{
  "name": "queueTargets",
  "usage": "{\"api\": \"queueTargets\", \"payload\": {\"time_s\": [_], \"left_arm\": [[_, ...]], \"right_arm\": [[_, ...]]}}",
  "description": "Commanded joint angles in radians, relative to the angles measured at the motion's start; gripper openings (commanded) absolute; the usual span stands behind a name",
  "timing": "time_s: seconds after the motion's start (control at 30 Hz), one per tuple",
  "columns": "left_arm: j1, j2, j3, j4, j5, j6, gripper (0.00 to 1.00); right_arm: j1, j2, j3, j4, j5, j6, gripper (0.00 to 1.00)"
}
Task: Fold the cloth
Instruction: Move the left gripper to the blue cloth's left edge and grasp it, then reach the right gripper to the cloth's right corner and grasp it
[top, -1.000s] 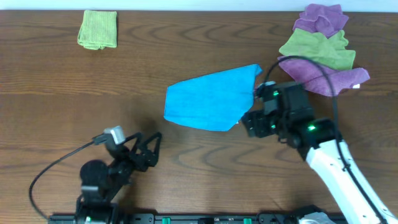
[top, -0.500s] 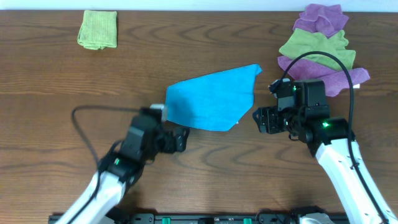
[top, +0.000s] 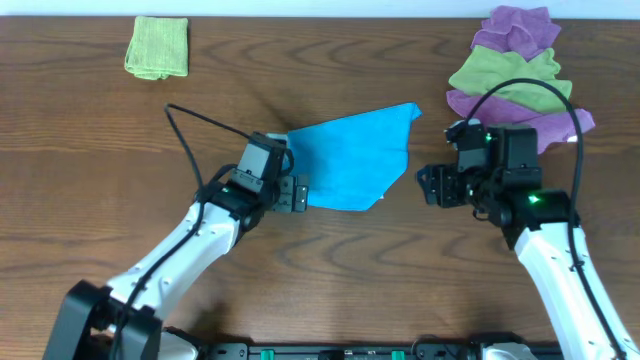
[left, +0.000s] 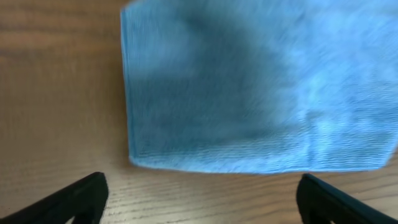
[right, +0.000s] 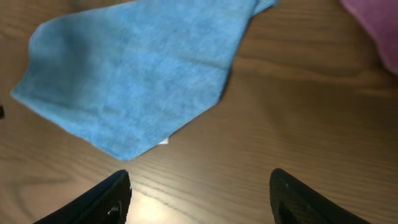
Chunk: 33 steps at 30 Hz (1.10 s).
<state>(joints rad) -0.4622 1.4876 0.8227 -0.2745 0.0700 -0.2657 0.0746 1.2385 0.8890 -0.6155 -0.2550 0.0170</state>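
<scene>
From above, the blue cloth (top: 345, 160) lies flat near the middle of the wooden counter (top: 90, 150). Its shape is uneven, with one corner pointing up and to the right. The left tool (top: 293, 193) is at the lower left edge of the cloth. The right tool (top: 430, 186) is on the other side, near the right edge of the cloth but apart from it. A small folded green cloth (top: 158, 46) lies in the far left corner. A pile (top: 520, 75) of purple and green cloths lies in the far right corner.

In the left wrist view, the cloth (left: 249, 87) fills the upper part, with its near edge and one corner visible. The left tool (left: 202, 190) is released: its fingers (left: 74, 199) stand wide apart, just before this edge, and nothing is between them.

In the right wrist view, the cloth (right: 137, 81) lies ahead and to the left, and a small white tag (right: 163, 142) shows at its near edge. The right tool (right: 199, 193) is also released: its fingers (right: 93, 202) are wide apart over bare counter. A piece of purple cloth (right: 376, 28) shows at the top right.
</scene>
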Motion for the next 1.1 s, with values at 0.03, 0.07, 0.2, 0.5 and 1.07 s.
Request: {"api": "queueTargets", "payload": {"time_s": [0.03, 0.07, 0.2, 0.5, 1.07], "left_arm": [[-0.003, 0.010, 0.015, 0.014, -0.029, -0.038, 0.88], [-0.003, 0.010, 0.015, 0.025, -0.029, -0.038, 0.81], [-0.003, 0.010, 0.015, 0.041, -0.019, -0.058, 0.56], [-0.003, 0.014, 0.015, 0.047, -0.013, -0.093, 0.14], [-0.003, 0.206, 0.015, 0.185, -0.052, -0.071, 0.06]], "right_arm": [[-0.034, -0.010, -0.001, 0.015, -0.008, -0.015, 0.72], [-0.039, -0.010, -0.001, 0.021, -0.011, -0.015, 0.71], [-0.044, -0.009, -0.001, 0.036, -0.015, -0.015, 0.71], [-0.045, 0.026, -0.001, 0.064, -0.015, -0.015, 0.70], [-0.045, 0.095, -0.001, 0.119, -0.050, -0.014, 0.71]]}}
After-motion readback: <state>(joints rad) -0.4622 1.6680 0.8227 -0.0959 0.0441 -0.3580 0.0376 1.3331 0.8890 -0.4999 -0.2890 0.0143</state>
